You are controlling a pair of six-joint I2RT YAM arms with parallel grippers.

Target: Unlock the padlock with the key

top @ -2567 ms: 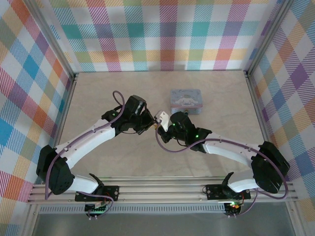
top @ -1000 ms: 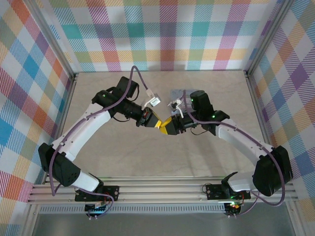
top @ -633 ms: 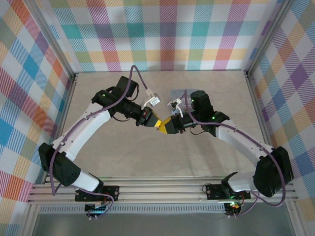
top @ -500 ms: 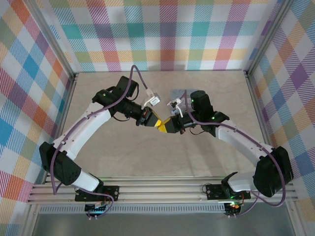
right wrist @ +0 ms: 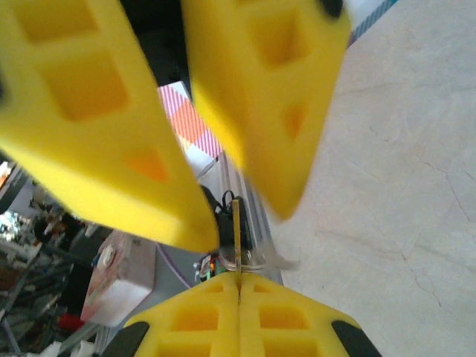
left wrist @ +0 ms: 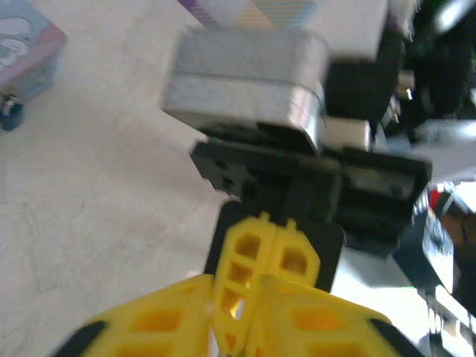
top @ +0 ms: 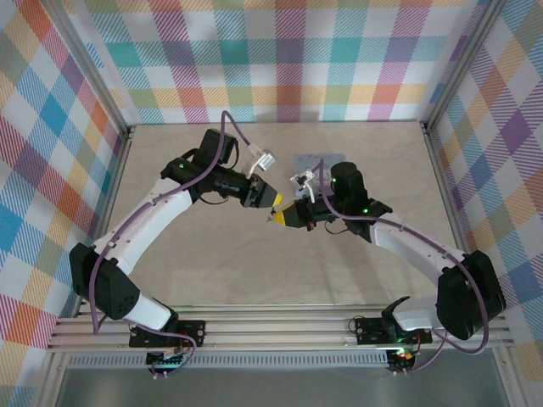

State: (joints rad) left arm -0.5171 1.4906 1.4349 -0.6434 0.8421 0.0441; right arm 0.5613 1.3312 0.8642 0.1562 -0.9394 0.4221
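Above the middle of the worktop (top: 212, 263) the two arms are meeting tip to tip. The right jaws are clenching a thin brass key (right wrist: 236, 238), its blade sticking out from between them. The left jaws are standing released, spread to either side of that blade without pinching it. The padlock (left wrist: 9, 117) is sitting off to one side against the corner of the tin (left wrist: 26, 44), well apart from the key; I cannot tell how it is fastened. To me this is looking like a mid-air handover, with the unlocking not yet begun. Next, the left arm needs to back clear. The left jaws then need to grip the key again before an arm can carry it to the padlock and line the blade up with a very small keyhole.
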